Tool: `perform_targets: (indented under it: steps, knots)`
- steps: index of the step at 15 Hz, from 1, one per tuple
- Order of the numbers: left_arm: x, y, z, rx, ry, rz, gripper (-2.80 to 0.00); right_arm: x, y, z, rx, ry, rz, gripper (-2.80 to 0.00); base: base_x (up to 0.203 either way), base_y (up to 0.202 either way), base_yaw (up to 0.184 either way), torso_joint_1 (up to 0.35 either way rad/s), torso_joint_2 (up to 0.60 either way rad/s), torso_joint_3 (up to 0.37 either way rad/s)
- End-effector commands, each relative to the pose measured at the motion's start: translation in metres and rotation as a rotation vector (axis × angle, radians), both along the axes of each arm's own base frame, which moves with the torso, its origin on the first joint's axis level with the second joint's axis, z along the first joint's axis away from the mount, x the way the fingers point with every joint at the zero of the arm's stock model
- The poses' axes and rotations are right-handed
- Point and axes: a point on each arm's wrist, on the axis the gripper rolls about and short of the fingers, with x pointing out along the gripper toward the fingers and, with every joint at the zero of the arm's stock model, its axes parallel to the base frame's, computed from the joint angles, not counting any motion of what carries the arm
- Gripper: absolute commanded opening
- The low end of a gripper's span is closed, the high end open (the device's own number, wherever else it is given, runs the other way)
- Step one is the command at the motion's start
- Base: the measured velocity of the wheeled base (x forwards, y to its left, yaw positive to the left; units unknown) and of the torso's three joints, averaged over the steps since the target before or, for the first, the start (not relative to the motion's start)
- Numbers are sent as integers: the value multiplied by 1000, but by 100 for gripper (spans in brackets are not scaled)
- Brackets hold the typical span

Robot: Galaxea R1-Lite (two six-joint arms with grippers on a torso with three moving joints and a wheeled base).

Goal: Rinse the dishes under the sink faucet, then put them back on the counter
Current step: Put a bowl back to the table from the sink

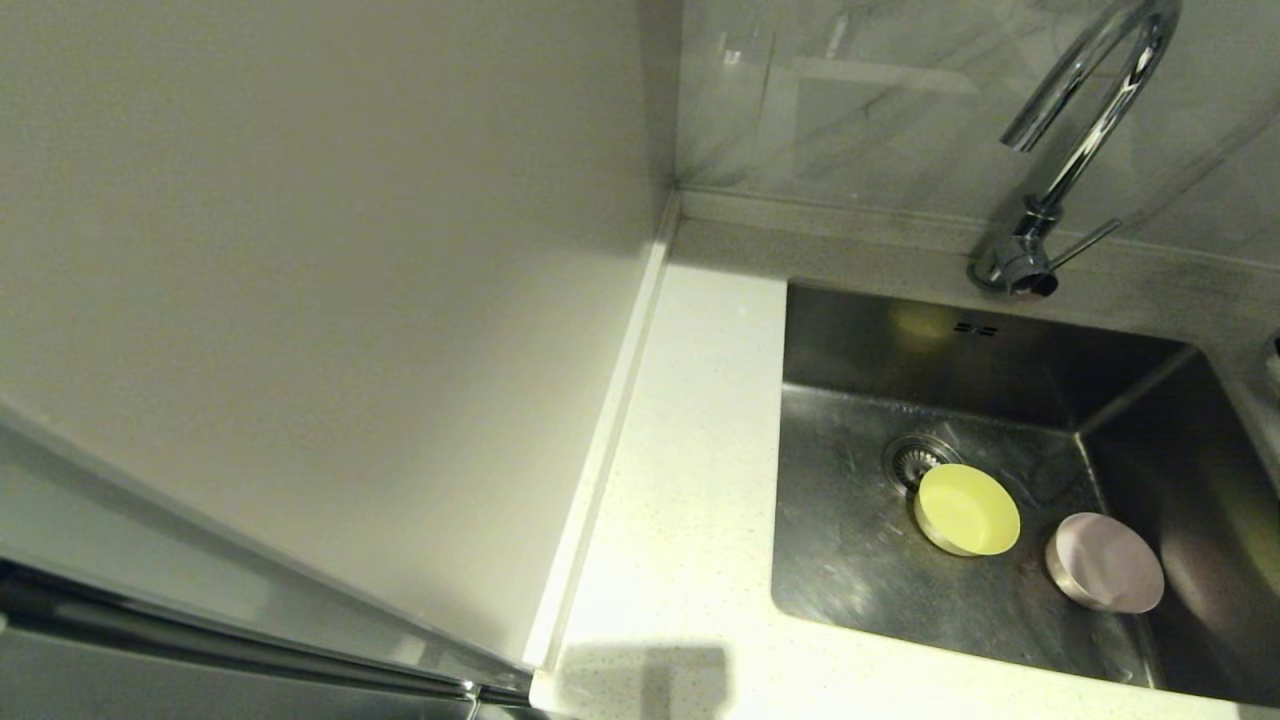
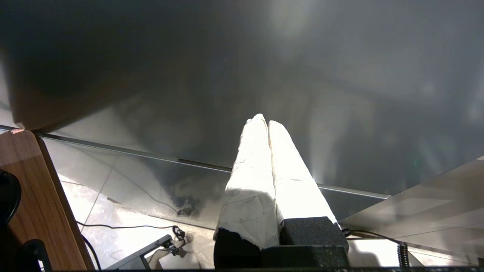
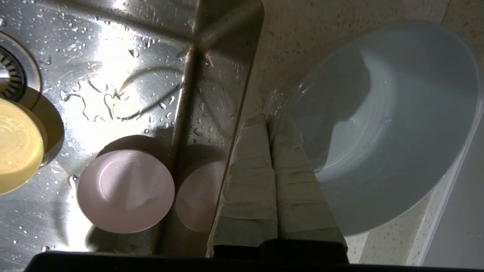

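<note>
Only the right wrist view is showing us the right gripper (image 3: 269, 120) pinching the glossy grey-blue bowl's (image 3: 382, 128) rim over the speckled bench (image 3: 302, 34); the left gripper (image 2: 264, 122) is hanging pressed together, parked.

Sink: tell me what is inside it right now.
Inside the sink lie the yellow-green bowl, beside and partly covering the drain, and the pink bowl. Water droplets dot the floor. Anything beneath the bowls is hidden.

Head view: dim, yellowish; soft dark shadow on the tabletop (image 1: 690, 480) at the near edge.
Sink (image 3: 113, 75): hard glare on wet steel, droplets sharp.
Left hand (image 2: 266, 124): wrapping blown out white, background murky.
</note>
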Motion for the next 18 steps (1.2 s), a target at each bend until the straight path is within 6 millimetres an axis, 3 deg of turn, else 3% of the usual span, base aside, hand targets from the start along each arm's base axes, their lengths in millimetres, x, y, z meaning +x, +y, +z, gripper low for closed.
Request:
perform_targets:
  steps: [1,7,8,9,14,18]
  knots:
    - [0,0,-1,0,3,0,-280,0,-2,-4,0,14,-9,-280,0,0,0,0,0,0]
    - [0,0,-1,0,3,0,-280,-1,-2,-3,-6,21,-24,-280,0,0,0,0,0,0]
    - [0,0,-1,0,3,0,-280,-2,-1,-3,-3,22,-25,-161,0,0,0,0,0,0]
    - [0,0,-1,0,3,0,-280,-2,-2,-3,-3,20,-27,0,0,0,0,0,0,0]
    - [0,0,-1,0,3,0,-280,-5,-1,2,-2,8,-45,0,0,0,0,0,0,0]
    - [0,0,-1,0,3,0,-280,-15,8,24,22,-65,-51,0,0,0,0,0,0,0]
